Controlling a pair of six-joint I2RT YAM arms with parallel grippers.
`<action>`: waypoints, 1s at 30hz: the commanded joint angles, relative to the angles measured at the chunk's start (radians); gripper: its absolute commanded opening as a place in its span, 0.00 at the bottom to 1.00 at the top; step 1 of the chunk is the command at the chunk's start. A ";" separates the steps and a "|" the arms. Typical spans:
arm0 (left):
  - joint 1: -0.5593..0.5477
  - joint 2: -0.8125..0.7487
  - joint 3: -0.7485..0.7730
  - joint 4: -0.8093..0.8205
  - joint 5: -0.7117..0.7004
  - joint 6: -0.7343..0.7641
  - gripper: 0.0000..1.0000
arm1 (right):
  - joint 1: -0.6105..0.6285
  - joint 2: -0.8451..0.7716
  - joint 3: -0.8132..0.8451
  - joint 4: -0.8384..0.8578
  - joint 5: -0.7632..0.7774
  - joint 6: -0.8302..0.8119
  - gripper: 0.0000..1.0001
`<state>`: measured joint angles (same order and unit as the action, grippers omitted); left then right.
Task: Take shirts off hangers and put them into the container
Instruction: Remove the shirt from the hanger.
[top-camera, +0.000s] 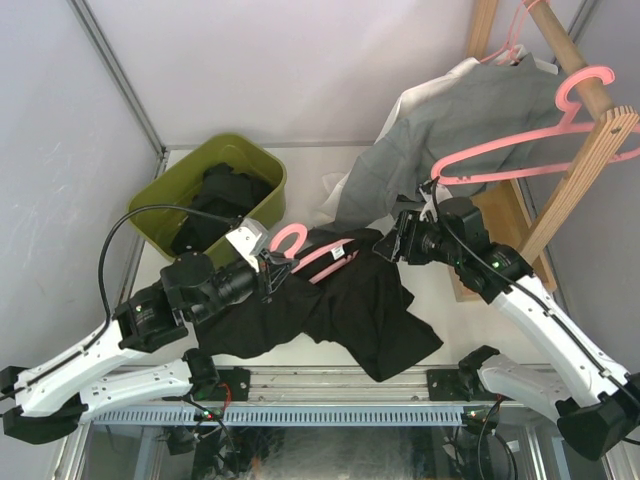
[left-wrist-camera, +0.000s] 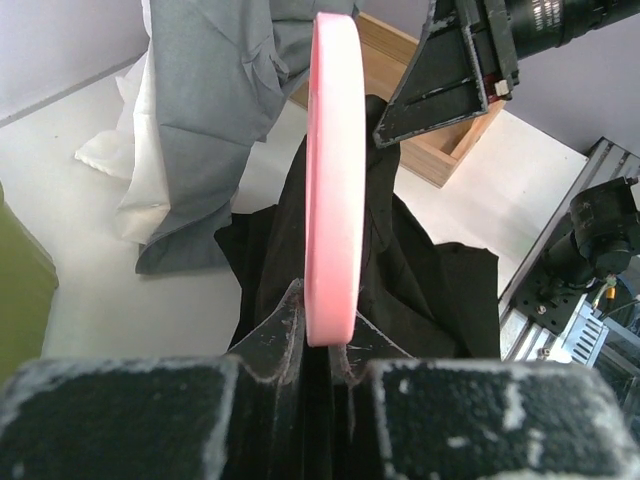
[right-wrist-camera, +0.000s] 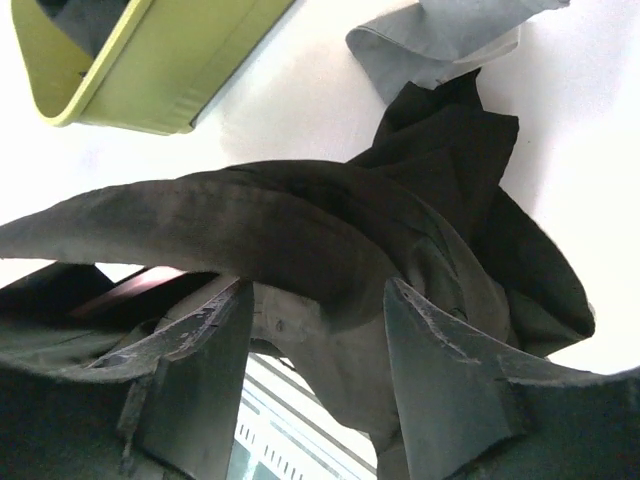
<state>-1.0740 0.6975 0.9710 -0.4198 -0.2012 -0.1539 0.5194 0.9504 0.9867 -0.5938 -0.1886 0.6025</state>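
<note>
Stripping step: left gripper (left-wrist-camera: 325, 332) clamps the thin pink plastic hanger (left-wrist-camera: 335, 150); right gripper (right-wrist-camera: 318, 300), jaws apart, meets the limp black fabric shirt (top-camera: 340, 310). Next: grip it, pull it free.

tub (top-camera: 262, 160): black cloth (top-camera: 215, 205) inside | black shirt (top-camera: 340, 305): right of tub, hanger (top-camera: 330, 258) partly in it | left gripper (top-camera: 275, 264): clamps hanger hook | grey shirt (top-camera: 470, 125): far right of tub

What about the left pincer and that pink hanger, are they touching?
Touching. The left wrist view shows the pink hanger pinched edge-on between the two fingers of the left pincer.
</note>
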 joint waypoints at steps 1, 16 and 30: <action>0.005 0.001 0.074 0.065 0.044 0.013 0.00 | 0.013 0.024 0.011 0.050 -0.015 -0.023 0.56; 0.005 0.048 0.176 -0.085 0.211 0.027 0.00 | 0.061 0.038 -0.014 0.203 0.245 -0.127 0.04; 0.006 0.069 0.289 -0.194 0.319 0.097 0.00 | 0.057 0.187 0.137 -0.081 0.381 -0.297 0.03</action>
<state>-1.0641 0.8158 1.1709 -0.6170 0.0658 -0.0792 0.5968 1.0710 1.0851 -0.5613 0.0360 0.4442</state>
